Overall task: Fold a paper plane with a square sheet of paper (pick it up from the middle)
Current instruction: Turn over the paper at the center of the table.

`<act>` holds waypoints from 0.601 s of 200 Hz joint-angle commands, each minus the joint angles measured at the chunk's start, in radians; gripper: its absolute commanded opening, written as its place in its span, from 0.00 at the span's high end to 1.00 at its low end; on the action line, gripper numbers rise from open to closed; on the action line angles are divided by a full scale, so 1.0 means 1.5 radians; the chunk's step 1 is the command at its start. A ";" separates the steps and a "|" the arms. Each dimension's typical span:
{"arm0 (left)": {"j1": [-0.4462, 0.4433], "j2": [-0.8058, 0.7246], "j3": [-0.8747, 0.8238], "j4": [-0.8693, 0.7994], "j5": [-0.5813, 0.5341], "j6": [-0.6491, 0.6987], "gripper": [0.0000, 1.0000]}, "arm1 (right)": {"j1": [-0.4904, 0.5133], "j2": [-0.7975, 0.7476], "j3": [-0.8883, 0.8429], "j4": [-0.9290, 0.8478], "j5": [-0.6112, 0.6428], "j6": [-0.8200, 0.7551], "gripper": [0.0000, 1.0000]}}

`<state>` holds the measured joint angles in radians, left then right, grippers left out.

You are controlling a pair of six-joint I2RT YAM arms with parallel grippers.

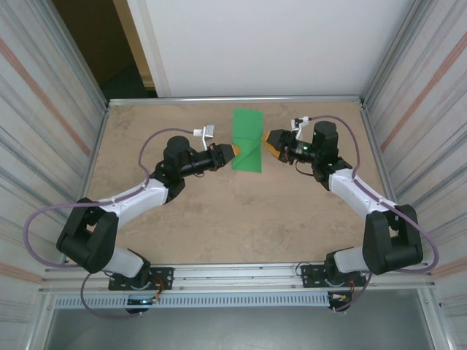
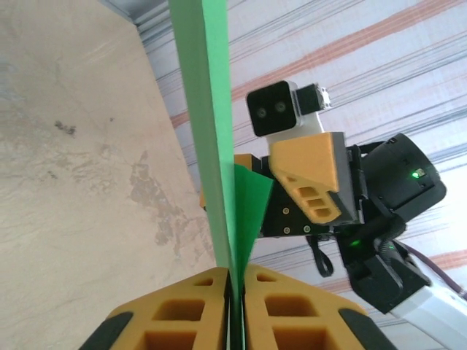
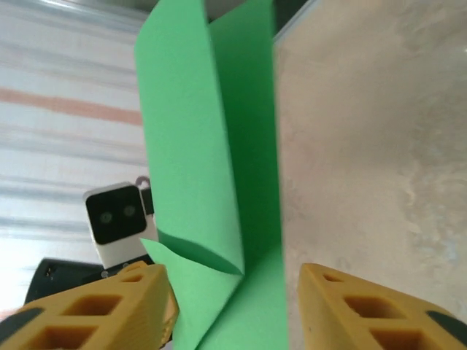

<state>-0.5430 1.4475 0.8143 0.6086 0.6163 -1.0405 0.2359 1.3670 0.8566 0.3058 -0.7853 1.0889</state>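
Both arms are stretching inward, elbows bent, facing each other. The left gripper (image 1: 232, 151) is pinching the folded square sheet of paper (image 1: 246, 138) at its fingertips. The right gripper (image 1: 268, 144) is hanging spread apart, with the sheet's other edge just ahead.

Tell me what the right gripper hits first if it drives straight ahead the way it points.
The green paper: the open right gripper points at its folded edge, which the left gripper holds pinched. The left gripper lies just beyond, though depth is unclear.
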 commanded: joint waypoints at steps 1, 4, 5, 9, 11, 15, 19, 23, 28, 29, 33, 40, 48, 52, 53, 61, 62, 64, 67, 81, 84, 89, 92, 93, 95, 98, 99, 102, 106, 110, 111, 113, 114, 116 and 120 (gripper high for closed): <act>0.007 -0.018 0.022 -0.112 -0.029 0.073 0.87 | -0.022 -0.049 0.000 -0.136 0.062 -0.087 0.39; 0.007 -0.021 0.027 -0.136 -0.036 0.088 0.87 | -0.025 -0.053 0.001 -0.151 0.071 -0.095 0.38; 0.007 -0.023 0.029 -0.145 -0.038 0.093 0.87 | -0.026 -0.054 0.001 -0.155 0.073 -0.098 0.37; 0.006 -0.028 0.034 -0.180 -0.053 0.112 0.87 | -0.030 -0.058 0.001 -0.174 0.083 -0.109 0.36; 0.005 -0.032 0.037 -0.192 -0.061 0.120 0.87 | -0.031 -0.061 0.002 -0.182 0.090 -0.114 0.35; 0.005 -0.037 0.043 -0.231 -0.076 0.141 0.87 | -0.034 -0.066 0.003 -0.200 0.103 -0.124 0.34; 0.004 -0.042 0.050 -0.266 -0.093 0.162 0.87 | -0.039 -0.073 0.002 -0.214 0.114 -0.133 0.33; 0.004 -0.047 0.056 -0.301 -0.111 0.181 0.87 | -0.041 -0.078 0.001 -0.227 0.126 -0.140 0.32; 0.005 -0.053 0.066 -0.346 -0.136 0.203 0.87 | -0.046 -0.084 0.001 -0.242 0.140 -0.147 0.30; 0.005 -0.054 0.068 -0.355 -0.142 0.208 0.87 | -0.047 -0.085 0.001 -0.245 0.142 -0.149 0.30; 0.005 -0.058 0.077 -0.390 -0.165 0.226 0.87 | -0.051 -0.090 0.001 -0.256 0.150 -0.154 0.29; 0.002 -0.062 0.093 -0.452 -0.202 0.258 0.87 | -0.056 -0.098 0.000 -0.273 0.165 -0.164 0.28; -0.004 -0.066 0.115 -0.520 -0.259 0.297 0.87 | -0.060 -0.106 -0.002 -0.288 0.181 -0.173 0.28; -0.007 -0.065 0.127 -0.550 -0.289 0.312 0.87 | -0.062 -0.111 -0.002 -0.295 0.187 -0.176 0.27; -0.008 -0.065 0.130 -0.559 -0.296 0.317 0.87 | -0.063 -0.111 -0.002 -0.296 0.189 -0.176 0.27; -0.018 -0.062 0.158 -0.624 -0.357 0.349 0.87 | -0.065 -0.118 -0.001 -0.308 0.203 -0.184 0.27; -0.019 -0.061 0.161 -0.629 -0.366 0.353 0.87 | -0.065 -0.118 -0.001 -0.310 0.205 -0.185 0.27; -0.022 -0.059 0.170 -0.648 -0.378 0.359 0.87 | -0.066 -0.119 -0.001 -0.313 0.208 -0.187 0.27; -0.026 -0.055 0.182 -0.669 -0.403 0.368 0.87 | -0.066 -0.122 -0.001 -0.317 0.213 -0.189 0.27; -0.046 -0.031 0.237 -0.773 -0.514 0.400 0.87 | -0.066 -0.128 0.001 -0.333 0.229 -0.199 0.27; -0.052 -0.024 0.250 -0.788 -0.537 0.408 0.87 | -0.066 -0.129 0.001 -0.335 0.232 -0.201 0.27; -0.061 -0.012 0.269 -0.819 -0.575 0.418 0.88 | -0.066 -0.132 0.001 -0.338 0.238 -0.203 0.27; -0.067 -0.005 0.281 -0.836 -0.597 0.423 0.88 | -0.066 -0.132 0.002 -0.341 0.241 -0.205 0.27; -0.069 -0.002 0.285 -0.841 -0.605 0.425 0.88 | -0.066 -0.133 0.002 -0.342 0.242 -0.205 0.27; -0.073 0.003 0.291 -0.851 -0.619 0.430 0.88 | -0.065 -0.133 0.001 -0.344 0.245 -0.205 0.27; -0.079 0.012 0.303 -0.863 -0.638 0.435 0.88 | -0.066 -0.133 0.001 -0.346 0.248 -0.207 0.27; -0.080 0.015 0.307 -0.869 -0.647 0.437 0.88 | -0.066 -0.134 0.002 -0.347 0.249 -0.207 0.27; -0.087 0.024 0.319 -0.885 -0.673 0.442 0.89 | -0.067 -0.136 0.001 -0.349 0.253 -0.209 0.27; -0.100 0.036 0.334 -0.902 -0.708 0.449 0.89 | -0.066 -0.136 0.002 -0.352 0.258 -0.210 0.27; -0.110 0.049 0.350 -0.917 -0.742 0.455 0.89 | -0.067 -0.138 0.002 -0.355 0.263 -0.210 0.27; -0.114 0.053 0.354 -0.922 -0.750 0.457 0.89 | -0.067 -0.138 0.002 -0.356 0.264 -0.210 0.27; -0.120 0.061 0.362 -0.933 -0.766 0.460 0.89 | -0.067 -0.138 0.003 -0.358 0.266 -0.211 0.27; -0.123 0.065 0.366 -0.938 -0.773 0.462 0.89 | -0.067 -0.139 0.003 -0.358 0.267 -0.211 0.27; -0.127 0.072 0.374 -0.947 -0.789 0.465 0.89 | -0.067 -0.139 0.003 -0.360 0.270 -0.211 0.27; -0.139 0.089 0.388 -0.964 -0.817 0.470 0.89 | -0.067 -0.140 0.003 -0.364 0.275 -0.211 0.27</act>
<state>-0.6720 1.4712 1.2789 -0.5388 -0.2047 -0.4664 0.1394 1.1885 0.8566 -0.1749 -0.4507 0.8200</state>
